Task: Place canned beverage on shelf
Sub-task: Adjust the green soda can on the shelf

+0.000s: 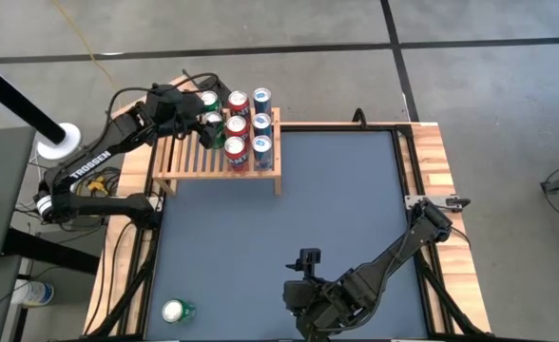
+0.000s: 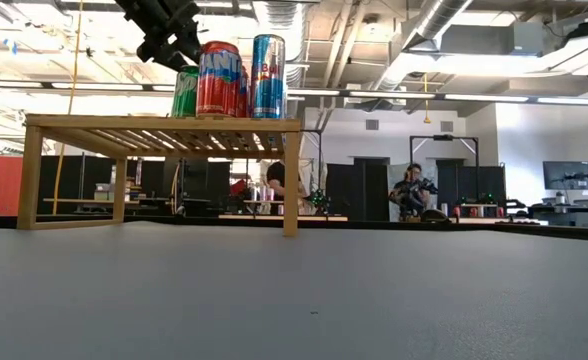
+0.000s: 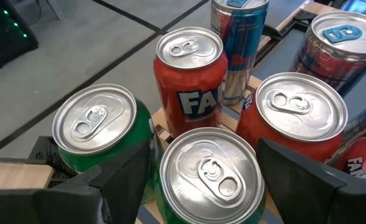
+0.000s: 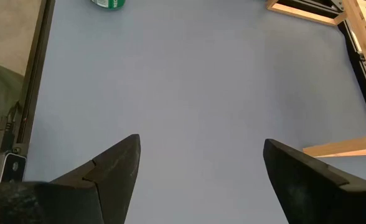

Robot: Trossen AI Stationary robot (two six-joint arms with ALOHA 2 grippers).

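Note:
The slatted wooden shelf stands at the table's far left. Several upright cans fill its right part: red ones, blue ones and a green one at the far edge. My left gripper reaches in from the left and is part open around a second green can. Another green can stands upright at the table's near left. My right gripper hovers open over the near edge, with nothing between its fingers. My left gripper has the green can between its two fingers, one on each side of the wall just below the rim. The fingers come slanting down from the table's left. The can stands upright among the others, with its base on the slats.
The left half of the shelf top shows bare slats. The blue-grey table mat lies open between the shelf and my right arm. Wooden side boards and black frame rails border the mat. People and desks show in the room beyond.

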